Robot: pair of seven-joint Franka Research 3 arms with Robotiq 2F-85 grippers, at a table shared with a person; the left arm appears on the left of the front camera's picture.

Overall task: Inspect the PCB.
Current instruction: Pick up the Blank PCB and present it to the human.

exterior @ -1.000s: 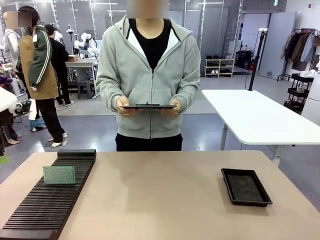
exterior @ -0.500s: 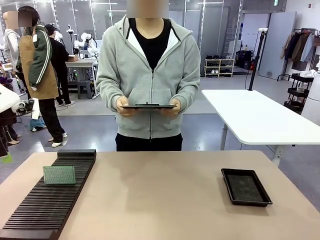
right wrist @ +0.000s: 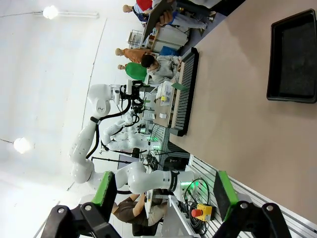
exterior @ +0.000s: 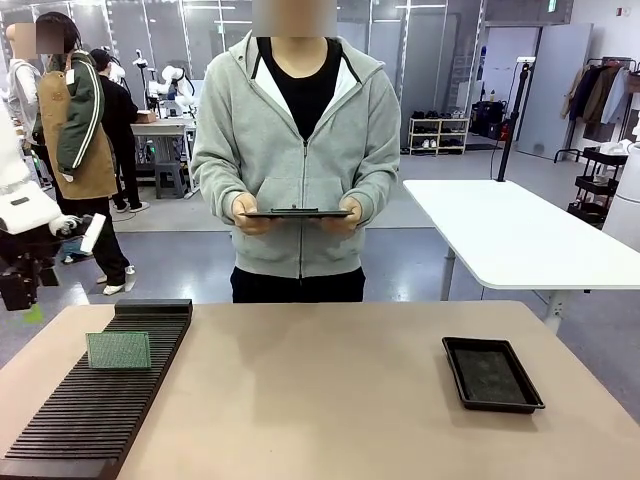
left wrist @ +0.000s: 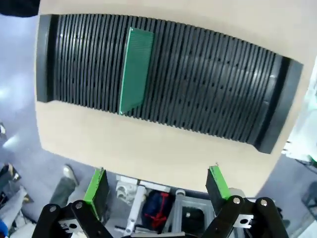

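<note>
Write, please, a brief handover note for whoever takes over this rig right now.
Left gripper: open, empty, hovering off the table's edge near the slotted rack.
Right gripper: open, empty, held clear of the table.
PCB: upright in a rack slot, untouched.
Black tray: on the robot's right, looks empty.
Person holds a dark tablet.
Done: nothing yet. Left: grasp the PCB, inspect it.

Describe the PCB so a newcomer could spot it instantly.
On the tan table, find the long black slotted rack on the robot's left side. Toward its far end one thin board stands on edge in a slot: the PCB, bright green and dotted against all-black ribs.
</note>
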